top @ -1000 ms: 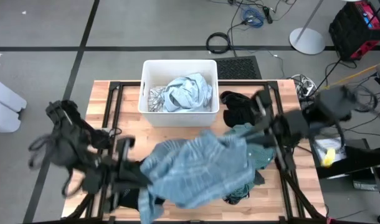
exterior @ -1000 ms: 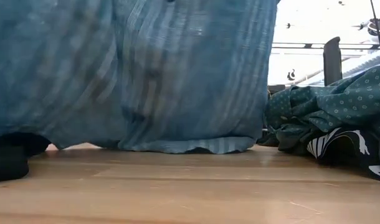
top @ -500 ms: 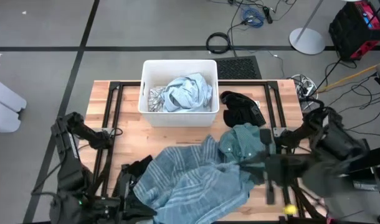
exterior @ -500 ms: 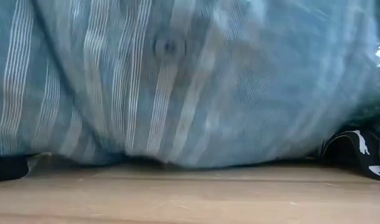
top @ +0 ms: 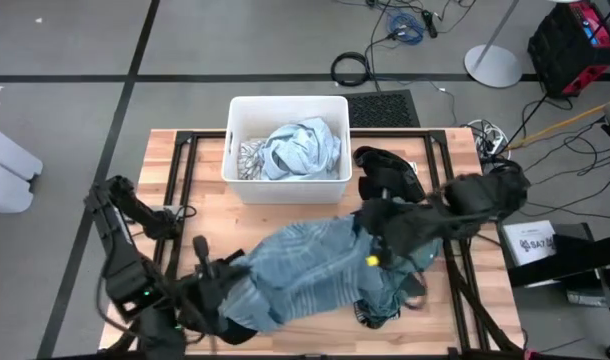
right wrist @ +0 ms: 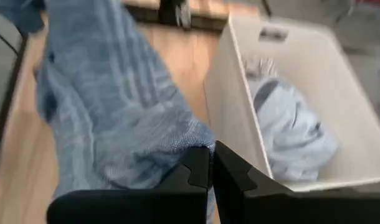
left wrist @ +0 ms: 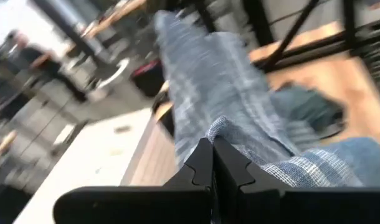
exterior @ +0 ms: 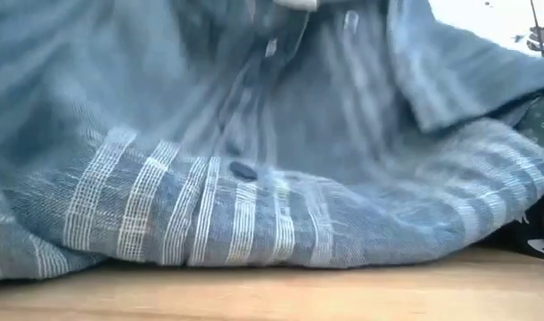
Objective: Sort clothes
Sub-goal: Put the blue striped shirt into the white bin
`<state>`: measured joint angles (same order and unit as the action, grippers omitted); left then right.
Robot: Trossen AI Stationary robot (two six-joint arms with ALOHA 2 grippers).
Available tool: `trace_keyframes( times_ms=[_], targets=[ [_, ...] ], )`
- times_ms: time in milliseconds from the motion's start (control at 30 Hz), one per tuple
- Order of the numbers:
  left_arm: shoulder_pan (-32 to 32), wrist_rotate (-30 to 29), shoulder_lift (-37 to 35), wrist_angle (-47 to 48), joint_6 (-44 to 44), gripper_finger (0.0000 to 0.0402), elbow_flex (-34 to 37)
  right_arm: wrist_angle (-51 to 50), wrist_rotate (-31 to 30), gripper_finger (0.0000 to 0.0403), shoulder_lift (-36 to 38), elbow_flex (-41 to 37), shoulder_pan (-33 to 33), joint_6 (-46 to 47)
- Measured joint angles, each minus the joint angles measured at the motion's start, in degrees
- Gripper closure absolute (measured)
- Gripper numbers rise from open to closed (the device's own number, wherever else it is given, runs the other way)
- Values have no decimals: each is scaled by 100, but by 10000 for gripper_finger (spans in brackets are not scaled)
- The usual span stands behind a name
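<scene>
The blue striped shirt [top: 305,275] stretches across the near half of the table between my two grippers, and its lower part [exterior: 254,223] lies on the wood. My left gripper [top: 213,278] is shut on its left end and my right gripper [top: 373,228] on its right end. A teal green garment [top: 400,285] lies partly under the shirt at the right. A black garment [top: 385,172] rests on the table to the right of the bin. My left gripper pinches a bunched edge of the striped shirt [left wrist: 226,129] between its two shut fingers, coming from the table's left and slanting slightly down. The cloth runs away from the fingers, sagging. My right gripper pinches a gathered fold of the shirt [right wrist: 189,142] between its shut fingers, slanting down from the table's right. The cloth hangs from the fingers toward the table.
The white bin [top: 235,150] stands at the far middle of the table and holds a light blue garment [top: 303,145] and a white-grey patterned piece [top: 247,158]. Black frame rails [top: 180,180] run along the table's left and right sides.
Both grippers have come down and tipped forward, still shut on the shirt. The shirt, held high and spread a second ago, has sunk. Its lower part now lies bunched on the table.
</scene>
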<state>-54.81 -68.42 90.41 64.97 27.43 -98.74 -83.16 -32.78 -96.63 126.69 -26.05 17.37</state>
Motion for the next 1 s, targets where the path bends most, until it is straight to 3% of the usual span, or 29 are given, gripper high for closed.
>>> trace_keyframes(
  times_ms=[133, 367, 600, 767, 1000],
  targets=[
    [92, -88, 0, 505, 1152, 400, 580, 655, 601, 403, 297, -1174, 356, -47],
    [267, 268, 0, 286, 2770, 400, 1825, 3293, 2038, 403, 1180, -4167, 960, -104],
    [499, 1090, 0, -973, 3077, 400, 2874, 5344, 3044, 403, 1246, -6397, 1446, 32],
    [859, 1818, 0, -1399, 3077, 400, 3192, 6061, 3181, 403, 1242, -7226, 1858, 263],
    [1621, 3065, 0, -1582, 2790, 400, 3261, 6202, 3165, 403, 1241, -7604, 2351, 140]
  ],
)
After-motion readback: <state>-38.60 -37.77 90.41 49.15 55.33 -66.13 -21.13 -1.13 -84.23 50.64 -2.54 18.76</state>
